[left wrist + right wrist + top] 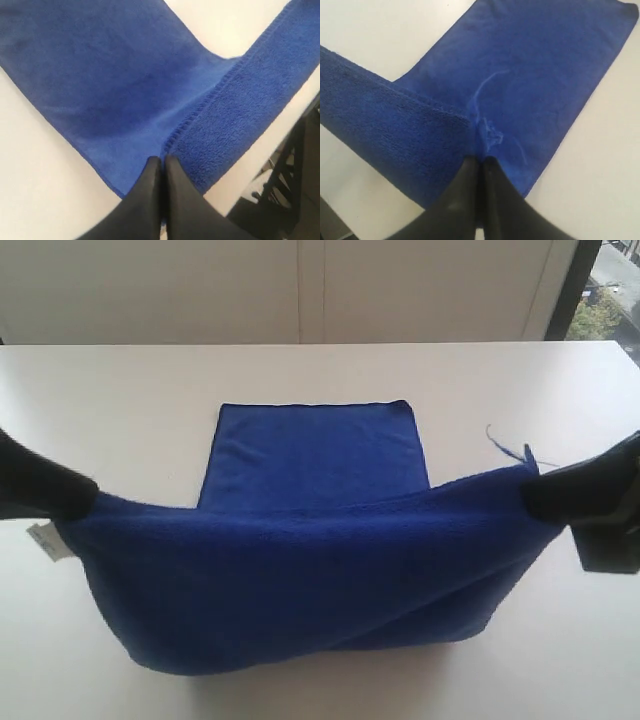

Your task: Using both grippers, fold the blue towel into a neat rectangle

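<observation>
The blue towel (300,570) hangs stretched between my two grippers, its near end lifted off the white table while the far end (315,455) lies flat. My left gripper (88,498) is shut on the towel's near left corner, where a small white tag (42,540) dangles. My right gripper (528,495) is shut on the near right corner, with a loose thread (505,445) sticking up. In the left wrist view the gripper (162,160) pinches the hemmed edge of the towel (125,75). In the right wrist view the gripper (480,160) pinches the towel (530,70) likewise.
The white table (120,390) stretches around the towel. A pale wall with panel seams (310,290) runs behind it, and a window strip (605,290) shows at the far right. Dark arm hardware (295,175) sits beyond the table edge in the left wrist view.
</observation>
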